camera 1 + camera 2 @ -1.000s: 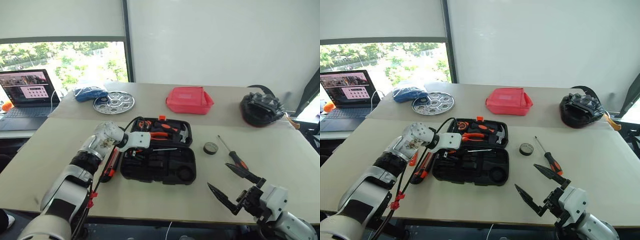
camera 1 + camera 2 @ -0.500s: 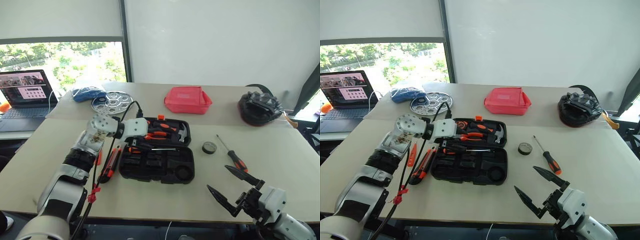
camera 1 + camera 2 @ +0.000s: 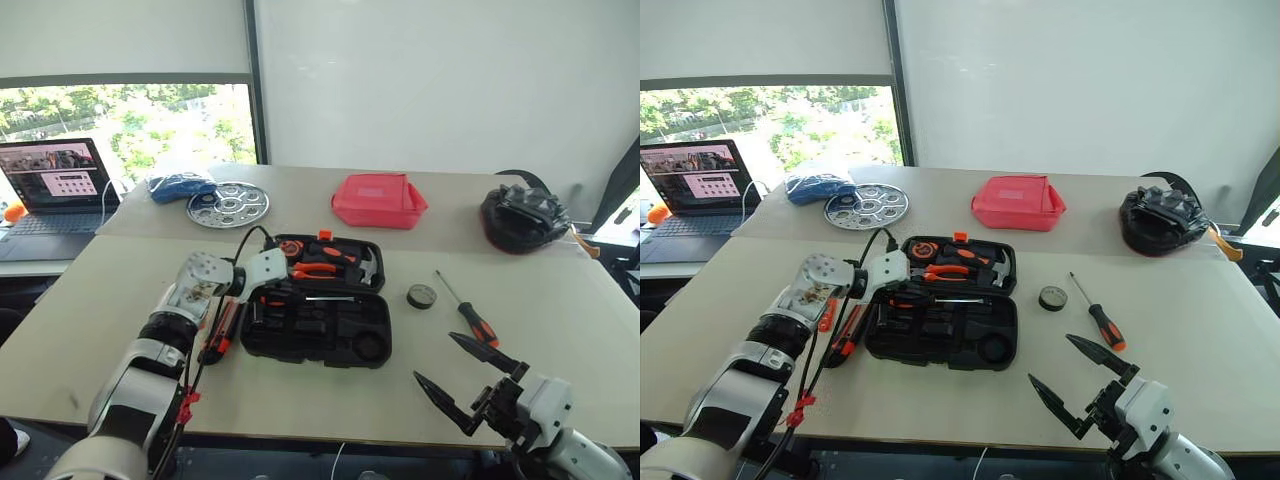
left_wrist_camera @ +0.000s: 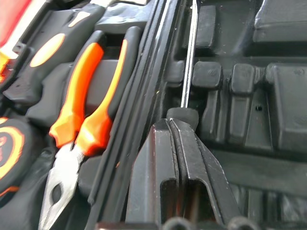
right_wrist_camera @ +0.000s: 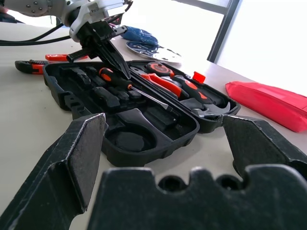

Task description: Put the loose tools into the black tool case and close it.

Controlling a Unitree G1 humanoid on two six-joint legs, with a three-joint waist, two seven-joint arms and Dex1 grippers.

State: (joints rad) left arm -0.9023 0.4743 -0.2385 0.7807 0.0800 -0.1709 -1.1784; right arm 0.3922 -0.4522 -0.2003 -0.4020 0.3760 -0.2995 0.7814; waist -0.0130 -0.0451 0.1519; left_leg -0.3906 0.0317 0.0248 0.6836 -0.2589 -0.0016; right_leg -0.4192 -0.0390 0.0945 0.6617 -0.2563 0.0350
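Note:
The black tool case lies open in the middle of the table. One screwdriver rests in its near half. My left gripper is shut and points down, its tips at that screwdriver's handle, with nothing between the fingers. Left of the case lie the utility knife and the slim orange tester screwdriver. To the case's right are the tape roll and a second screwdriver. Near the front right edge my right gripper stands open and empty.
Orange-handled pliers and a hammer sit in the case lid. Along the back are a red pouch, a dark helmet-like bundle, a round metal plate, a blue bundle and a laptop.
My left gripper's fingers have closed, and it has swung from over the lid's left end down to the screwdriver handle in the near half. The right arm has not moved.

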